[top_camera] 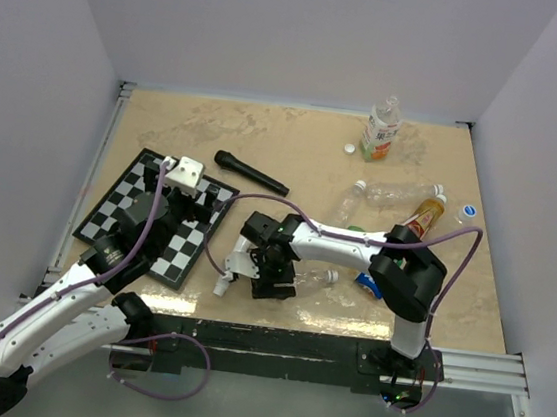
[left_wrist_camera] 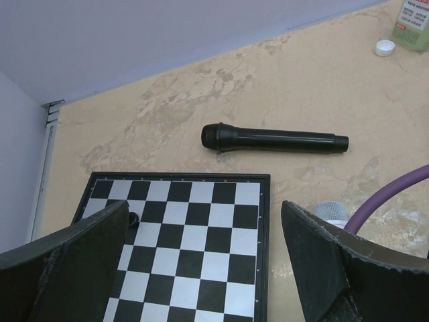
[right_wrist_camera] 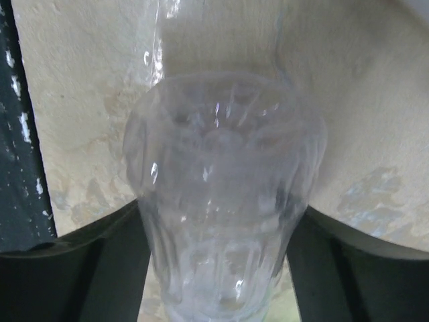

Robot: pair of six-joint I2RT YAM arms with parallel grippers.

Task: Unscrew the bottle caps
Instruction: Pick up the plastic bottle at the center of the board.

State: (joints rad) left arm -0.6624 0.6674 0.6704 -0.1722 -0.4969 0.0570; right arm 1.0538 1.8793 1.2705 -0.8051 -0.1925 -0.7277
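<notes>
My right gripper [top_camera: 273, 271] is open around a clear plastic bottle [right_wrist_camera: 224, 201] lying near the front edge. Its base fills the right wrist view between my black fingers [right_wrist_camera: 74, 268]. Its white cap [top_camera: 332, 275] shows in the top view. My left gripper [left_wrist_camera: 204, 258] is open and empty above the chessboard [left_wrist_camera: 194, 268]. A loose white cap [top_camera: 349, 148] lies by an upright labelled bottle [top_camera: 380, 130] at the back; this cap also shows in the left wrist view [left_wrist_camera: 384, 47]. A blue cap [top_camera: 467, 211] lies at the right.
A black microphone [top_camera: 250, 173] lies behind the chessboard [top_camera: 123, 201]. A white microphone [top_camera: 231, 270] lies beside my right gripper. A clear bottle [top_camera: 393, 193] and an orange-labelled bottle [top_camera: 421, 218] lie at the right. A small dark game piece [left_wrist_camera: 133, 217] sits on the board.
</notes>
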